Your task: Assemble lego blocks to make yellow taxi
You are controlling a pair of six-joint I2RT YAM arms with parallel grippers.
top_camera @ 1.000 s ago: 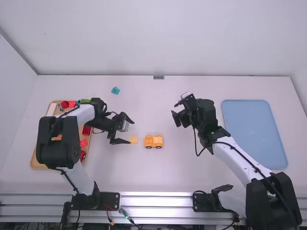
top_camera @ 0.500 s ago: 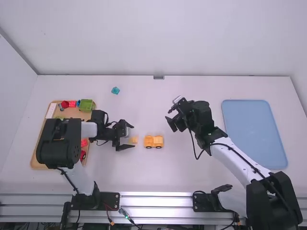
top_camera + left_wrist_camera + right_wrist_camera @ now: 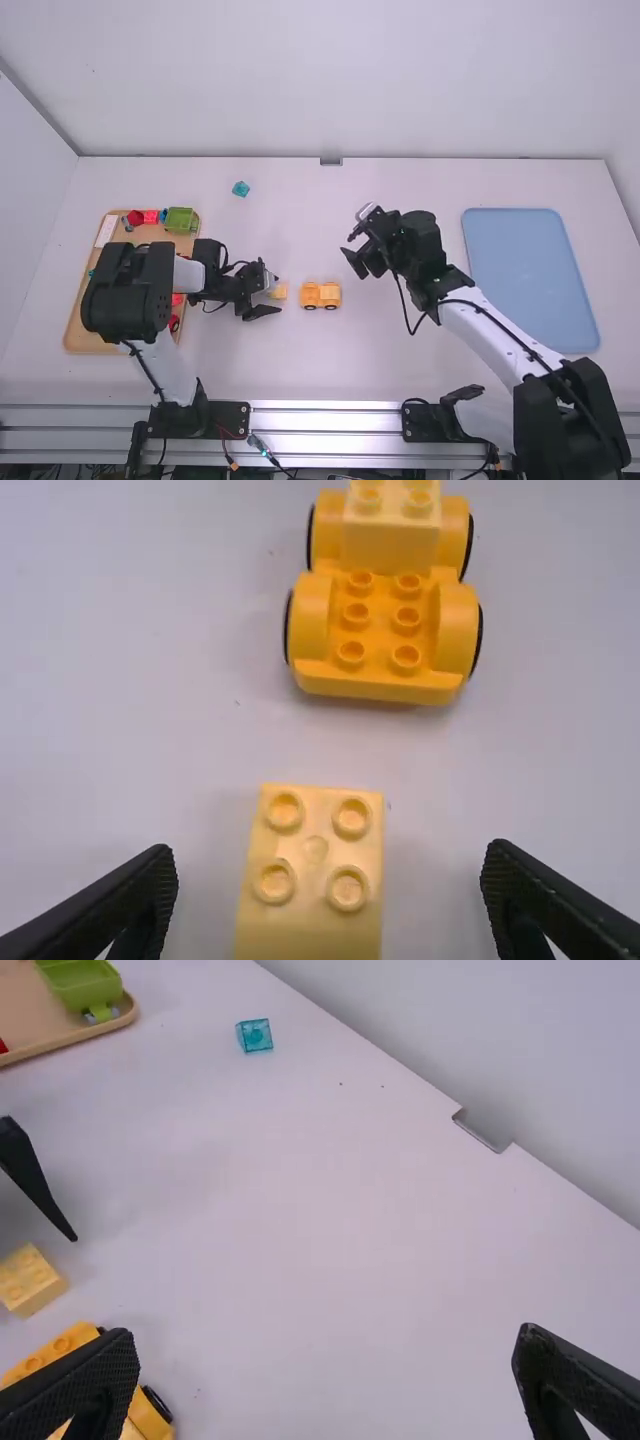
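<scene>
Guessing the build's about halfway: the wheeled base point(image 3: 378, 675), just ahead of the left gripper point(image 3: 332, 862), already has a yellow block point(image 3: 390, 535) on its far end. The loose block point(image 3: 316, 920) sits between that gripper's spread fingers, not grasped – probably next for the bare studs point(image 3: 356, 617). Right gripper point(image 3: 328, 1338), across the base, is wide open and empty.

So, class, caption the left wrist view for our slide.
Open left claw around, not gripping, a pale yellow block, with the yellow wheeled base beyond.
</scene>
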